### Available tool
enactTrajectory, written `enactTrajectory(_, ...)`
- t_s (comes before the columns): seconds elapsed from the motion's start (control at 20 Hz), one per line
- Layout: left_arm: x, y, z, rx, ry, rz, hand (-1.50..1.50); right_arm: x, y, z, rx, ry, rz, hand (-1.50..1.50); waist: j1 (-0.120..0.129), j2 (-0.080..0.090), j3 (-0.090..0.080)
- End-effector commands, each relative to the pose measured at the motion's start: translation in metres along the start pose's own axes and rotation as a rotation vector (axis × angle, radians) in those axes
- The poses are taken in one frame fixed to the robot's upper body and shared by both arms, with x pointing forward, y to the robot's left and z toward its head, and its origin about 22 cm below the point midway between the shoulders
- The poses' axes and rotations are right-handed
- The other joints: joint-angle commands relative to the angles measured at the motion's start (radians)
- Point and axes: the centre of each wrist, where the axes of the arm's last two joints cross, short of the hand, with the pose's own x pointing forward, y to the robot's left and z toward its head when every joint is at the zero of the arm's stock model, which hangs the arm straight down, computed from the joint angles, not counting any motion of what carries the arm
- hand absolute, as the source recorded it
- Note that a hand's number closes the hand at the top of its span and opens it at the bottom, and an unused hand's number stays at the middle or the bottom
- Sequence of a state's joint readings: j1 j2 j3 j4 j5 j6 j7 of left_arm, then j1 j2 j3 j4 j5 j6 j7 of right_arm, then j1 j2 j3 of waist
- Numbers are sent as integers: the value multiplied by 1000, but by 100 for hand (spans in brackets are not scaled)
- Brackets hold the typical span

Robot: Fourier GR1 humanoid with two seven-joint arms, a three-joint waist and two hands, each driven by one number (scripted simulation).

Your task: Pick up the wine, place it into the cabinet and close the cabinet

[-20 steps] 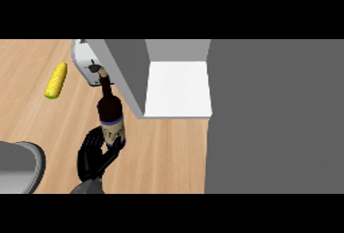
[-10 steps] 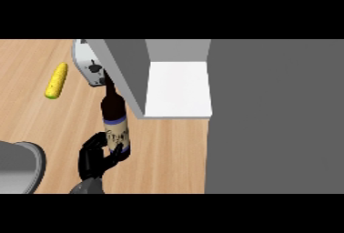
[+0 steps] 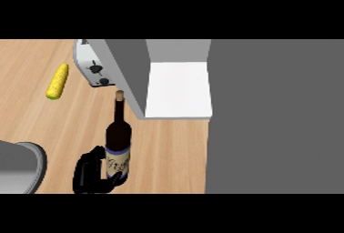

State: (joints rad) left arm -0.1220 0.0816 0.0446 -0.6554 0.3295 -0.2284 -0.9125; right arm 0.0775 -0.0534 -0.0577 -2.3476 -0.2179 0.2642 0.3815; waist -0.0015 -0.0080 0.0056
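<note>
left hand [image 3: 91,172] curling its fingers [image 3: 115,178] round the lower body of the wine bottle [image 3: 118,148], holding it over the counter [image 3: 40,123] near its front edge, neck pointing at the open cabinet [image 3: 178,88]

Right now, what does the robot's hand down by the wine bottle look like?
Only one hand shows, at the lower left of the head view. It is glossy black all over, with slim, rounded, segmented fingers and a thumb. No cables, markings or sleeve show on it, and the forearm is cut off by the lower edge. Which hand it is cannot be told from this view.
</note>
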Motion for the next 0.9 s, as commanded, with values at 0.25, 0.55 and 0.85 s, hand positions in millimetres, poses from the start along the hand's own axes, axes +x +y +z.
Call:
enactTrajectory(0.25,14,19,62,-139,33,134,150,7,-2,-2,0,-11,15,-150,8,6,-5)
enactTrajectory(0.55,59,-23,35,-158,-34,104,150,-8,2,4,-4,7,-10,-150,7,5,-4)
enactTrajectory(0.85,98,-60,38,-184,-38,116,150,-3,-8,-18,-4,-8,-23,-150,9,7,-5)
